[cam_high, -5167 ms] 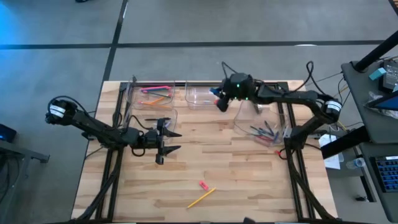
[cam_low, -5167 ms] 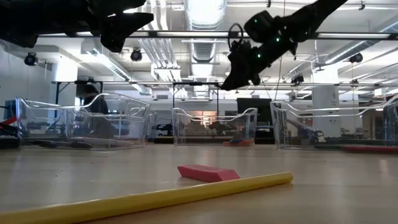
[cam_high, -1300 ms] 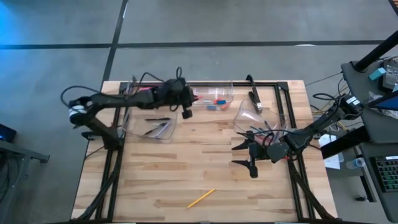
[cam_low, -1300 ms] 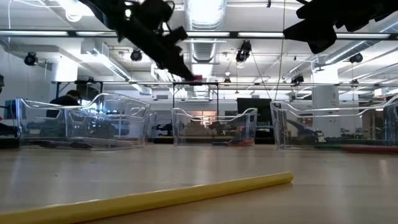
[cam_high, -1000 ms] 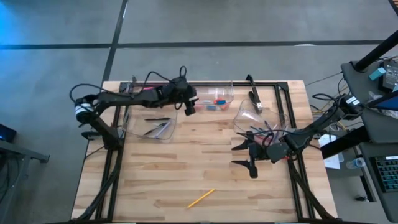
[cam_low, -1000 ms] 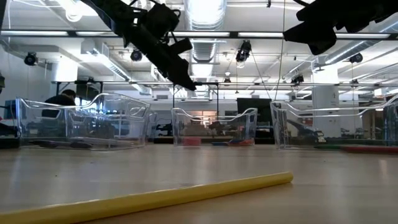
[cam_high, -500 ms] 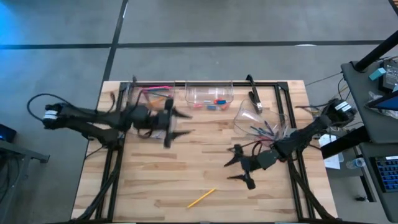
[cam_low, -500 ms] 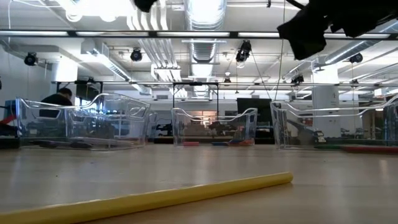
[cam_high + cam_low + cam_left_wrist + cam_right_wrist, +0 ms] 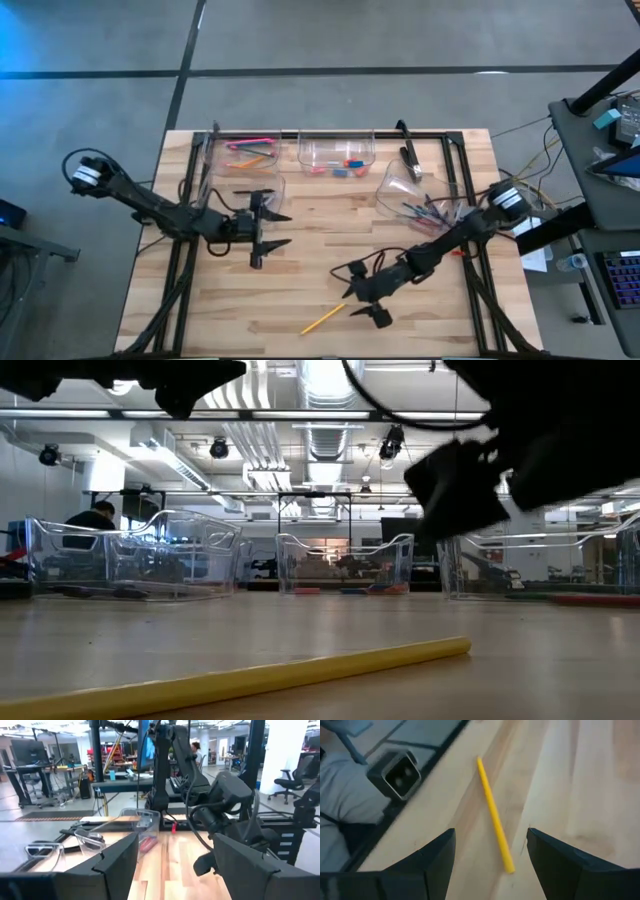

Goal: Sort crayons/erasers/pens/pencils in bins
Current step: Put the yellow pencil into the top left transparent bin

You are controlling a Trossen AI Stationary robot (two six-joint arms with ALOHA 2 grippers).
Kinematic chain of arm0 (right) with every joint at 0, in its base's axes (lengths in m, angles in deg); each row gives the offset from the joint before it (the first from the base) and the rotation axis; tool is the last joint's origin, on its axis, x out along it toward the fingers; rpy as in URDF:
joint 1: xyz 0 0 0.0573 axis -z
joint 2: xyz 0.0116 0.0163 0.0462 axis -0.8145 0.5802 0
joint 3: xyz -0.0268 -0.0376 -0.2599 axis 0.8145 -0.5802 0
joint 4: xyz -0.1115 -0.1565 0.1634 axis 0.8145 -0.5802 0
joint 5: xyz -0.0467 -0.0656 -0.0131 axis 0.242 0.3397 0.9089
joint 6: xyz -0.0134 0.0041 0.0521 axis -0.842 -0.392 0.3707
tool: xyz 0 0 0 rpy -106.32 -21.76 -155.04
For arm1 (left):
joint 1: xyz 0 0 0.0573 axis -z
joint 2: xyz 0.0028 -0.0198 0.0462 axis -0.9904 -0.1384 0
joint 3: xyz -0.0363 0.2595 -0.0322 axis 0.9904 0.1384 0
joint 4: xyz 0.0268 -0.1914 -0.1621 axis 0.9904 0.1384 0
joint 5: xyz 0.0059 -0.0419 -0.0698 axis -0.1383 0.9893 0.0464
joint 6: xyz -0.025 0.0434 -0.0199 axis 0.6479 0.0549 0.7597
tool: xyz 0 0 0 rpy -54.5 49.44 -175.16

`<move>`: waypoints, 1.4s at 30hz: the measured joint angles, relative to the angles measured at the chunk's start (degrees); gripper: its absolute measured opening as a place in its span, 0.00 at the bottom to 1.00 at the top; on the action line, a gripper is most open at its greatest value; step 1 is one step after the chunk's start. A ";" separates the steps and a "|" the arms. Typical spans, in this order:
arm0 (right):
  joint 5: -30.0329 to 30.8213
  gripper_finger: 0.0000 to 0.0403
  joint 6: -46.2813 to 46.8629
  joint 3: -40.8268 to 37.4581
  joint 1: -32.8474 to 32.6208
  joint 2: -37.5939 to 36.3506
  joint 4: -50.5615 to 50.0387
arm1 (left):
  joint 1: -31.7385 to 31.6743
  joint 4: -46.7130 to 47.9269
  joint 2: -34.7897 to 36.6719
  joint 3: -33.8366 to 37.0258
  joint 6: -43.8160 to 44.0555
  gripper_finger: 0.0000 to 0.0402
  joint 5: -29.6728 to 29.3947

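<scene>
Pencil (image 9: 323, 319), yellow, one item: lies flat and loose on the wooden tabletop (image 9: 300, 260) near its front edge, long axis diagonal, one end toward the front-left corner, the other toward the right gripper; in the low view it runs across the foreground (image 9: 250, 678), and in the right wrist view it shows between that gripper's fingers (image 9: 494, 816), untouched. Right gripper (image 9: 364, 294): low over the tabletop just beside the pencil's upper-right end, fingers spread apart and holding nothing. Left gripper (image 9: 270, 230): over the left-centre tabletop, well apart from the pencil, fingers wide apart and empty. Bins, four, clear plastic, along the back: back-left bin (image 9: 213, 152) with pink and orange pencils lying roughly lengthwise; front-left bin (image 9: 278, 181), partly covered by the left arm; centre bin (image 9: 303, 148) with small red and blue erasers; right bin (image 9: 388, 190), tilted, with a bundle of long, thin coloured crayons. A person (image 9: 92, 520) shows in the room beyond the tabletop, in the low view.
</scene>
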 joint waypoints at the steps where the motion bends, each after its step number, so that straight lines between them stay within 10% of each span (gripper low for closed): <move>1: -0.35 0.58 0.65 0.35 0.00 1.17 -0.23 | -0.02 0.00 -0.17 0.17 0.07 0.60 0.00; 15: 0.40 0.48 0.88 3.59 0.05 11.90 1.10 | -0.02 0.09 -0.52 0.25 0.09 0.60 -0.02; 27: 1.35 0.13 0.90 3.21 1.23 14.92 -1.88 | -0.02 -0.18 -1.31 0.27 0.52 0.60 -0.02; 42: 6.80 0.05 -4.60 2.59 3.41 1.55 -12.68 | -0.04 -0.07 -1.35 0.32 1.54 0.60 0.76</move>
